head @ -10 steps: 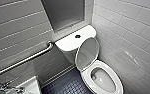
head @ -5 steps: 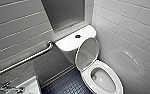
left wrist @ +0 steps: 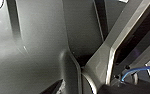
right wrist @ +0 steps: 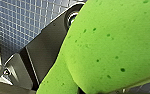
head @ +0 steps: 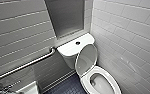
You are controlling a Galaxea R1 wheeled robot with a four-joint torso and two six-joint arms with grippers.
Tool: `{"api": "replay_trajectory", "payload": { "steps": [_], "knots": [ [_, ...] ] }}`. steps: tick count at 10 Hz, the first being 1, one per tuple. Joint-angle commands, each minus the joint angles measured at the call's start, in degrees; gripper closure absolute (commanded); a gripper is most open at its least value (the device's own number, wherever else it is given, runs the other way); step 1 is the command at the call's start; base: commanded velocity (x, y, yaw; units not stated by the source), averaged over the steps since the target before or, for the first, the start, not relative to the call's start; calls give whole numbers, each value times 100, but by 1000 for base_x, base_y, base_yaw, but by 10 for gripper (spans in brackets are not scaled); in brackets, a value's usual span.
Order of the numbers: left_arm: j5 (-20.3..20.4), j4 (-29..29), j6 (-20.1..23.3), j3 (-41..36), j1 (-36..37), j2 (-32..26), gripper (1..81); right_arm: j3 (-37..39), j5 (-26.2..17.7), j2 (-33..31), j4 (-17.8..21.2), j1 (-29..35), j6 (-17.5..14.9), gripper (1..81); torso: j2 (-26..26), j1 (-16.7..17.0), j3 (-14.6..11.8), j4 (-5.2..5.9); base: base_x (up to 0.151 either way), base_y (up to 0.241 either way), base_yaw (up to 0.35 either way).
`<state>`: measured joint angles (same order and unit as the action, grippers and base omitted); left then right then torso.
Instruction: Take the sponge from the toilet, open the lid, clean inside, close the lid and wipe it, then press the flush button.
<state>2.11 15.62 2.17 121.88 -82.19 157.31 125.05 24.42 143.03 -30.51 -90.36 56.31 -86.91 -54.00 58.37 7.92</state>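
The right pincer (right wrist: pixel 86 75) looked clamped on the sponge (right wrist: pixel 108 50). The green pad hung pressed against the pincer with only the small-tiled floor (right wrist: pixel 21 25) beyond it and nothing else to bear it, so I took it for gripped, though the tips themselves were buried in the foam. Holding it that firmly made sense to me: a soft pad has to be squeezed if it is to scrub rather than slip.

The lid (head: pixel 86 58) stood raised, leaning back against the front of the tank, which left the bowl (head: pixel 101 83) open for cleaning. The seat ring (head: pixel 87 80) lay down around the bowl. How far the pincer and its sponge were from the bowl I could not tell. On the tank cover (head: pixel 68 47), behind the upright lid, sat the flush button (head: pixel 77 43), dark and untouched by anything.

The room was tight. A tiled wall (head: pixel 131 37) ran close along one side of the toilet, and a metal grab bar (head: pixel 28 63) slanted down the opposite wall, ending just beside the tank. By my reckoning both would crowd an arm coming in from the side, and the raised lid partly shielded the tank from the front. A frosted panel (head: pixel 66 17) rose above the tank.
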Motion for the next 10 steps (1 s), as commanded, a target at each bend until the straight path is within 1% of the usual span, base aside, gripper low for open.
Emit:
{"api": "replay_trajectory", "payload": {
  "steps": [1,2,3,4,5,6,7,8,10],
  "knots": [
    [-439,-15,-15,-243,49,-208,10,571,142,157,-262,-260,-76,811,0,0,-459,-393,0,0,0],
    [-439,-15,-15,-261,75,-243,10,659,142,246,-262,-260,-76,811,-2,0,-595,-496,0,0,0],
    [-439,-24,-24,-261,93,-261,10,695,142,299,-271,-260,-85,811,-2,0,-311,-242,0,0,0],
    [-431,-24,-24,-270,119,-296,10,730,142,351,-323,-260,-85,811,-5,0,-492,-389,0,0,0],
    [-413,-24,-24,-270,137,-313,10,765,134,412,-419,-260,-85,811,-9,7,-582,-494,0,0,0],
    [-387,-24,-24,-270,146,-313,10,818,107,475,-473,-268,-85,811,564,378,-619,-537,0,0,0],
    [-378,-24,-32,-270,155,-313,10,967,89,614,-499,-330,-85,811,571,387,-649,-548,0,0,0],
    [-378,-24,-24,-270,163,-322,10,1140,89,745,-647,-365,-85,811,637,433,-651,-548,0,0,0],
    [-360,-41,-32,-270,163,-331,10,1545,37,1027,-684,-409,-76,811,975,653,-651,-548,0,0,0]
  ]
}}
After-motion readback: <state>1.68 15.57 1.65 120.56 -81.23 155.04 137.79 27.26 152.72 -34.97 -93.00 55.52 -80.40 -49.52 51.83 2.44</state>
